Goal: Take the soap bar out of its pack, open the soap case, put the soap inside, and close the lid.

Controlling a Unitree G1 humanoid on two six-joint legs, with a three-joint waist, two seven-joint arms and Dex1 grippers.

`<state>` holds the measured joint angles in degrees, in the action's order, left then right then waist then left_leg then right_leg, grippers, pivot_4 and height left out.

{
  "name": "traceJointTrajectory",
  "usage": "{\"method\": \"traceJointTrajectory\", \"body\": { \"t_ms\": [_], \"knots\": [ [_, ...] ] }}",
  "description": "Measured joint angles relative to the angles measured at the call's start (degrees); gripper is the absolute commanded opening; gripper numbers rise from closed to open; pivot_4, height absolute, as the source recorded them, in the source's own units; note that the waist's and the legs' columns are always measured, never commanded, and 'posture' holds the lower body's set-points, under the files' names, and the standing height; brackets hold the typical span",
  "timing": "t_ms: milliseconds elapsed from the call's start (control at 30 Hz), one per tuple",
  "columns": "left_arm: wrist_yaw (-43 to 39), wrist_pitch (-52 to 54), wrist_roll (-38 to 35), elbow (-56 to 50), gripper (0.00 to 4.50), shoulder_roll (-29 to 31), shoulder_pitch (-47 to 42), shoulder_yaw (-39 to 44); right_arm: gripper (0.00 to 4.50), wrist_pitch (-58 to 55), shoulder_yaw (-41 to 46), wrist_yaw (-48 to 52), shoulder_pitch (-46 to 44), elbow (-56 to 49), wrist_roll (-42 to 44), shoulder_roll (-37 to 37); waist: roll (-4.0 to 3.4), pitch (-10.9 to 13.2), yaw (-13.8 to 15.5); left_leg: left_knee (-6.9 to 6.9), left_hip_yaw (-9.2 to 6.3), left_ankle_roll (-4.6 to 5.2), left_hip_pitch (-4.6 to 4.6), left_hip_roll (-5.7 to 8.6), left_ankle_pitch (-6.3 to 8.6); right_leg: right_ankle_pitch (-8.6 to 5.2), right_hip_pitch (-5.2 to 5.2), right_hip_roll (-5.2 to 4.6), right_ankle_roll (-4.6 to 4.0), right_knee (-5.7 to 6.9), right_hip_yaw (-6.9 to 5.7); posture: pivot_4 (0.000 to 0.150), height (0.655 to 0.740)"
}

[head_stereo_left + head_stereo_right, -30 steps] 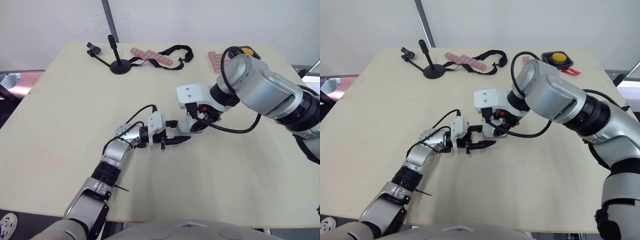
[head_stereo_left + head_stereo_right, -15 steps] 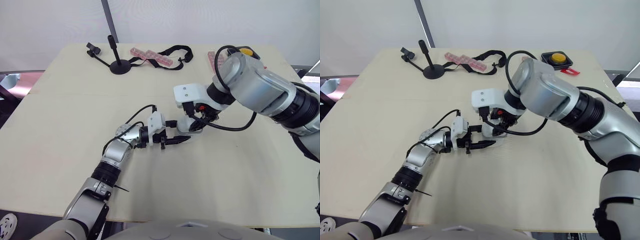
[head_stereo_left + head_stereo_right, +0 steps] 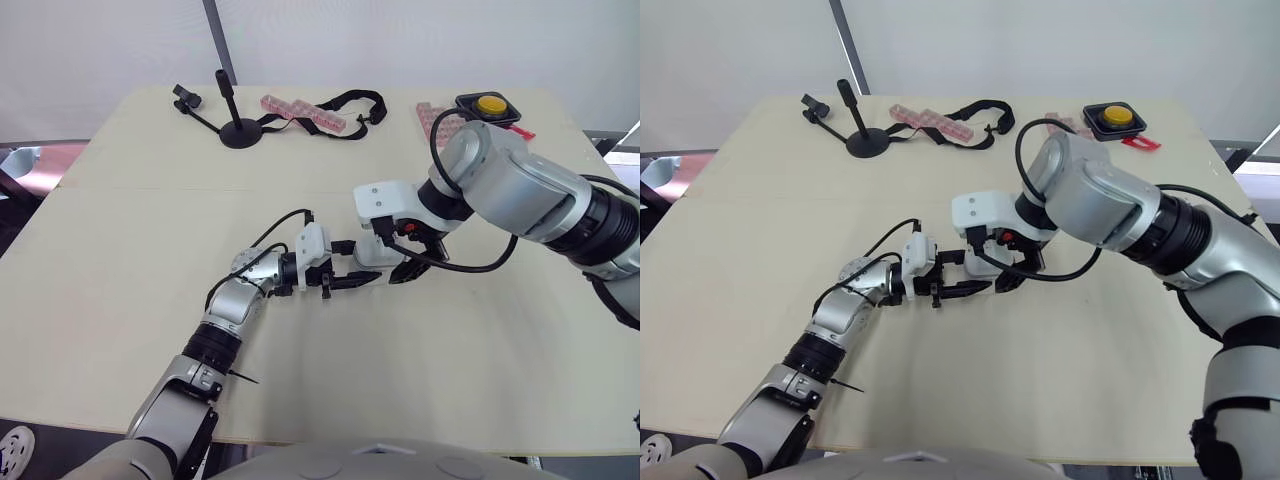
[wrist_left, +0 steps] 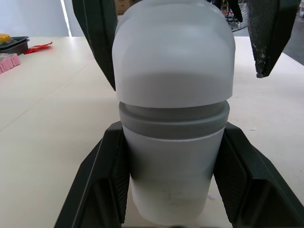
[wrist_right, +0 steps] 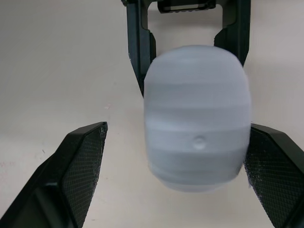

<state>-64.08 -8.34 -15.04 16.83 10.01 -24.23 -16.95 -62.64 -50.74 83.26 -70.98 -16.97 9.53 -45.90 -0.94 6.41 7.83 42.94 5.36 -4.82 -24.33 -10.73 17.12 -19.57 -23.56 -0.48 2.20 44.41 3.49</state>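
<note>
Bare bench (image 3: pixel 150 250) lies open all round my hands, its edges well away; a black stand (image 3: pixel 238 130), pink packs (image 3: pixel 302 112) and a strap (image 3: pixel 345 103) sit near the far edge. My left hand (image 3: pixel 350 264) is clamped on the lower half of the soap case (image 4: pixel 173 118) (lid on) at mid-bench. My right hand (image 5: pixel 176 137) is spread wide, one finger either side of the lid end; whether either touches, I cannot tell.
</note>
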Motion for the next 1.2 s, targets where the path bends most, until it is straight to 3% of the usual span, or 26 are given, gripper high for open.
{"method": "traceJointTrajectory", "body": {
  "t_ms": [300, 400, 567, 667, 833, 1000, 1200],
  "knots": [
    [-0.2, -0.2, -0.1, -0.4, 1.91, 0.6, 0.4, 0.1, 4.48, 2.6, 9.1, -0.9, 12.8, -1.9, 1.8, -11.1, 0.01, 0.0, 0.1, -0.01, 0.02, -0.01, -0.12, 0.01, 0.0, 0.0, 0.06, 0.08, 0.01, -0.11, 0.15, 0.15, 0.7096],
    [-0.2, -0.1, 0.0, -0.8, 1.91, 1.2, 0.5, 0.0, 4.48, 6.0, 19.1, -3.1, 22.0, 0.4, 4.9, -11.9, 0.01, 0.0, 0.0, -0.08, 0.06, -0.02, -0.15, -0.01, 0.01, 0.01, 0.13, 0.1, 0.01, -0.22, 0.25, 0.15, 0.7096],
    [-0.2, -0.1, 0.0, -1.3, 1.91, 1.6, 0.7, 0.0, 4.48, 6.2, 27.3, -7.3, 28.3, 3.5, 8.1, -10.3, -0.02, 0.0, -0.2, -0.09, 0.07, -0.02, -0.09, 0.0, 0.01, 0.01, 0.16, 0.19, 0.01, -0.21, 0.36, 0.15, 0.7096],
    [-0.4, 0.4, 0.0, -1.8, 1.91, 2.0, 1.1, -0.2, 4.48, 22.9, 38.9, -9.3, 41.9, 9.0, 10.0, -5.8, 0.62, -0.4, 0.6, -0.11, 0.04, -0.06, -0.11, -0.16, 0.05, 0.0, 0.29, 0.14, -0.01, -0.39, 0.07, 0.15, 0.7096],
    [-0.7, 0.6, -0.5, -2.5, 1.91, 2.7, 1.5, 0.4, 4.48, 40.0, 45.1, -10.3, 55.8, 17.7, 11.0, 1.5, 0.43, -0.4, 0.7, -0.03, 0.06, 0.01, -0.13, 0.03, 0.06, 0.0, 0.16, -0.08, 0.0, -0.5, -0.11, 0.15, 0.7096],
    [-0.6, 1.2, -0.5, -3.4, 1.91, 3.1, 2.5, 0.8, 3.01, 56.5, 53.7, -10.6, 61.4, 24.2, 13.4, 8.1, 0.36, -0.4, -0.2, -0.09, 0.01, 0.02, -0.18, 0.02, 0.04, 0.0, 0.27, -0.08, 0.0, -0.78, -0.13, 0.15, 0.7096],
    [-0.7, 1.7, -0.5, -3.9, 1.91, 3.2, 2.6, 0.8, 1.0, 66.2, 54.9, -10.4, 66.3, 29.4, 13.5, 12.1, 0.31, -0.5, -0.4, -0.09, 0.0, 0.05, -0.17, 0.06, 0.03, 0.0, 0.28, -0.1, 0.0, -0.86, -0.16, 0.15, 0.7096]
  ]
}}
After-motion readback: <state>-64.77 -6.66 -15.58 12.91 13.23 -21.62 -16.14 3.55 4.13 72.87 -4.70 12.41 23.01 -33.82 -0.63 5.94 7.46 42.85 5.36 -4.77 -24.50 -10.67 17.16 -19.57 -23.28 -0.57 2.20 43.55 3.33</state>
